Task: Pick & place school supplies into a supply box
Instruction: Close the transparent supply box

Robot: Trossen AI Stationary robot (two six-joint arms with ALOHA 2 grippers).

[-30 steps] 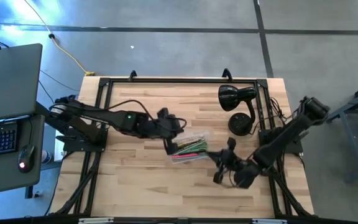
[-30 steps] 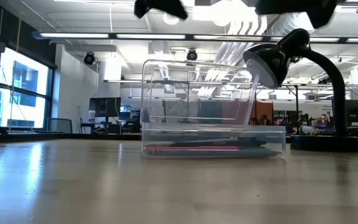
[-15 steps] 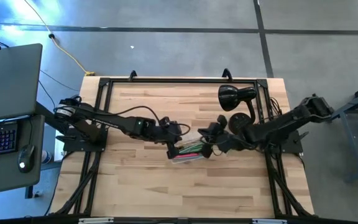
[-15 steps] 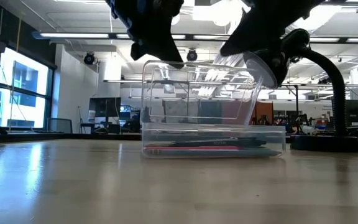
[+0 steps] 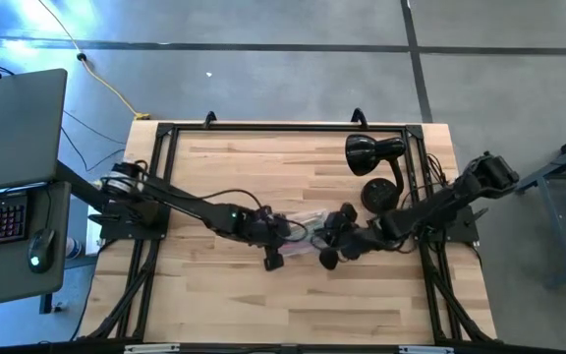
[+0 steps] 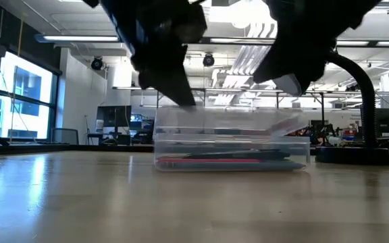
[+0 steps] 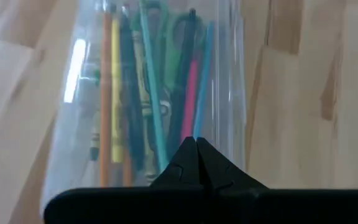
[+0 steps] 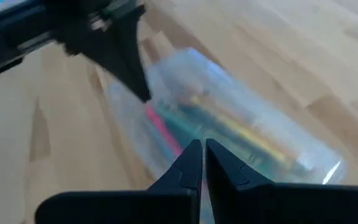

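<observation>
The supply box [image 6: 231,145] is a clear plastic box standing on the table, its lid [image 6: 235,118] still partly raised, tilted over it. Inside it lie the school supplies [image 7: 142,99]: yellow, orange, green, teal and pink pencils and green-handled scissors. My left gripper [image 6: 186,101] is shut and comes down on the box's left end. My right gripper [image 6: 279,75] is shut above the box's right end. In the high view both grippers [image 5: 281,236] [image 5: 327,239] meet over the box [image 5: 303,228] and hide most of it. My left gripper presses its shut fingertips [image 7: 194,146] down on the clear lid [image 7: 166,81] from above, slanting in from the table's left, near the lid's left end [image 6: 181,111]. The box stands flat on the table. My right gripper hovers over the lid's right end [image 8: 241,124] with shut fingers; whether it touches the lid I cannot tell.
A black desk lamp [image 5: 373,157] stands at the table's far right, just behind the box, with its base [image 6: 353,154] to the right of the box in the low view. Bare wood [image 5: 263,305] lies toward the near edge. A laptop [image 5: 13,128] sits off the table's left.
Both grippers have moved in over the box and come down, the left from the left, the right from the near right. The lid, which stood upright at the box's far side, has swung partway down and is still tilted over the box.
</observation>
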